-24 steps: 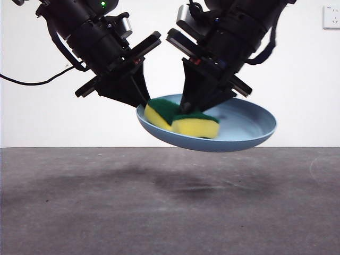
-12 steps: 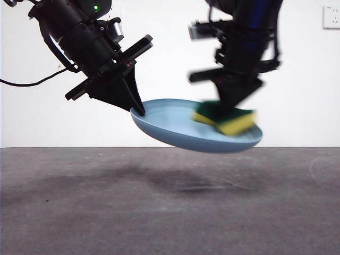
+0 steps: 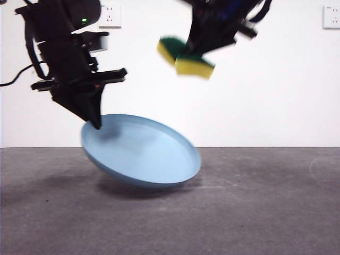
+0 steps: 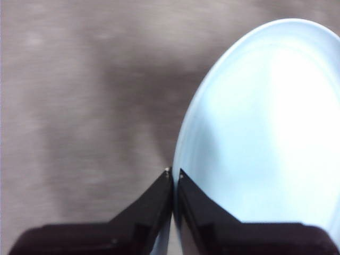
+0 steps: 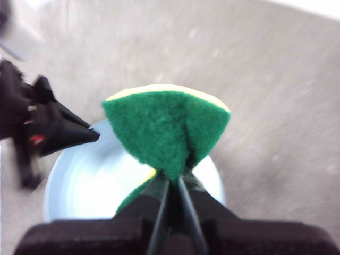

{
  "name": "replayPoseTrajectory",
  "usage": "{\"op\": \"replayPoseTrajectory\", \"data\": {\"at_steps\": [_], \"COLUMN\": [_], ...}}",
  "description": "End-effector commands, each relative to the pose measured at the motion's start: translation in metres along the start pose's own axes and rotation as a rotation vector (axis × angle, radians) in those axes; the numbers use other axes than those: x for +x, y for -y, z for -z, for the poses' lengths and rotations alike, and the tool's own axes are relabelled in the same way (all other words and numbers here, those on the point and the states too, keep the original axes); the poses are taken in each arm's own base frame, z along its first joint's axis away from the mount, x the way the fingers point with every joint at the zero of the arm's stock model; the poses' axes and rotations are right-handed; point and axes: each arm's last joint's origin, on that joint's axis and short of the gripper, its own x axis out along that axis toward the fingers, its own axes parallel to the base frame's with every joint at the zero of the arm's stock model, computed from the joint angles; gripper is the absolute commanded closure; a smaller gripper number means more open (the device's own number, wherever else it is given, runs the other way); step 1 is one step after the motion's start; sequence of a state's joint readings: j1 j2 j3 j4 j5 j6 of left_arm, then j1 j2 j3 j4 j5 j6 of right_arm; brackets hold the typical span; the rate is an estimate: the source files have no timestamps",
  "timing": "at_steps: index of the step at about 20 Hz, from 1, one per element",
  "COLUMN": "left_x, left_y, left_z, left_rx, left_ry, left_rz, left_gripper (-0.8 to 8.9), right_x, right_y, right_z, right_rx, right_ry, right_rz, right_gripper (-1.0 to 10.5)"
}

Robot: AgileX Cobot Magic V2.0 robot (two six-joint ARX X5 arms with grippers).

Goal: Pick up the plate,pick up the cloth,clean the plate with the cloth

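The light-blue plate [image 3: 143,154] is tilted, its low edge at or close to the grey table. My left gripper [image 3: 95,123] is shut on the plate's upper left rim; the left wrist view shows the jaws pinching the rim [image 4: 174,175] of the plate [image 4: 265,143]. My right gripper [image 3: 187,52] is raised high at the top centre, shut on the cloth [image 3: 186,57], a yellow sponge with a green layer, folded between the jaws. In the right wrist view the cloth [image 5: 167,127] hangs well above the plate [image 5: 95,186].
The grey table [image 3: 255,212] runs across the front view with a white wall behind. Wall sockets [image 3: 109,15] sit high on the wall. A black cable [image 3: 16,79] hangs at the left.
The right gripper lifted the cloth off the plate and up to the top. The left gripper moved left and down, tipping the plate steeply toward the table.
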State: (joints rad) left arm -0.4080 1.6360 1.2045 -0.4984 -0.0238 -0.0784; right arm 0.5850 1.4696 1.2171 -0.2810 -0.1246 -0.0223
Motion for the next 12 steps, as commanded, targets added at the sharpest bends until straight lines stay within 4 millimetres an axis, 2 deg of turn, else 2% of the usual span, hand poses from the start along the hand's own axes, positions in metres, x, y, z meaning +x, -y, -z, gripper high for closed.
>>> {"op": "replayPoseTrajectory", "data": {"at_steps": [1, 3, 6, 10, 11, 12], "left_x": [0.002, 0.007, 0.027, 0.054, 0.054, 0.054], "left_y": [-0.014, -0.024, -0.033, -0.035, -0.035, -0.035], "left_z": [-0.002, 0.000, 0.006, 0.017, 0.018, 0.017], "left_rx": [-0.012, -0.028, -0.048, -0.054, -0.054, -0.054], "left_ry": [0.008, -0.016, -0.077, -0.165, -0.171, -0.170], "left_rz": [-0.015, -0.009, -0.023, -0.032, -0.032, -0.032], "left_gripper": [8.22, 8.22, 8.22, 8.13, 8.01, 7.02], "right_x": [-0.016, -0.035, -0.054, -0.063, -0.063, -0.062], "right_y": [0.000, 0.002, 0.006, 0.018, 0.023, 0.027], "right_z": [-0.002, -0.007, -0.010, -0.005, -0.002, 0.000], "right_rx": [0.008, 0.011, 0.017, 0.043, 0.055, 0.063], "right_ry": [0.012, 0.038, 0.065, 0.010, -0.014, -0.035], "right_rz": [0.010, 0.033, 0.117, 0.204, 0.228, 0.251], "right_gripper": [9.6, 9.6, 9.6, 9.6, 9.6, 9.6]}}
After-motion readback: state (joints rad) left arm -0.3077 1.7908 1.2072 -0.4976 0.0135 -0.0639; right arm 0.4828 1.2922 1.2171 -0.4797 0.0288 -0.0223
